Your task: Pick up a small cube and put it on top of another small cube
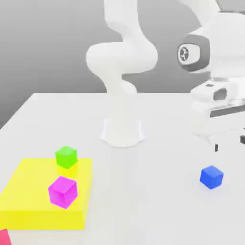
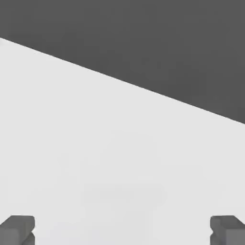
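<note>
Status: the task is at its start, and no cube is lifted. The gripper (image 1: 229,143) hangs released, jaws spread wide with nothing between them, above the white table (image 1: 158,201); its dark fingertips (image 2: 16,228) frame bare tabletop in the hand view.

The small cube (image 1: 211,176), bright blue, rests on the table at roughly 7 o'clock from the gripper, near but apart from it. Remaining steps: descend, grasp, carry, place on another cube.

Count:
- One blue cube.
- One green cube (image 1: 66,156).
- One magenta cube (image 1: 62,191).
- One yellow slab (image 1: 28,201) bearing the latter two.
- One red object (image 1: 4,237) at the frame edge, possibly another cube.
</note>
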`<action>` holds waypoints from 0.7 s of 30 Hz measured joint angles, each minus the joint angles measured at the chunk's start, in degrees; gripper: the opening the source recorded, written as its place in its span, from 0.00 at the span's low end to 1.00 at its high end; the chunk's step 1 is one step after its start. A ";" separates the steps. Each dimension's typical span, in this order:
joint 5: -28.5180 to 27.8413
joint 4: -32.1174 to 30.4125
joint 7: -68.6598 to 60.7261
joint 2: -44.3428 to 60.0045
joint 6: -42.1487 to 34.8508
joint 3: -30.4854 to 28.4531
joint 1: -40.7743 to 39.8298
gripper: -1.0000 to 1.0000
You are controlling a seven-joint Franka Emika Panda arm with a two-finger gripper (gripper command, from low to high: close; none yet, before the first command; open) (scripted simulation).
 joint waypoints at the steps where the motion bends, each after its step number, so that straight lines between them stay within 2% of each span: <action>1: -1.46 -1.04 1.71 2.22 1.22 0.42 0.74 0.50; 4: -7.39 -3.17 7.55 8.91 5.03 -0.40 4.55 0.50; 9: -18.75 -1.29 16.40 19.40 12.60 -11.15 13.19 0.50; 10: -20.45 -0.82 17.73 21.28 14.04 -13.32 14.99 0.00; 17: -20.82 -0.74 18.09 21.67 14.45 -13.95 15.57 0.00; 21: -13.02 -2.50 12.09 14.82 9.36 -7.25 10.63 0.00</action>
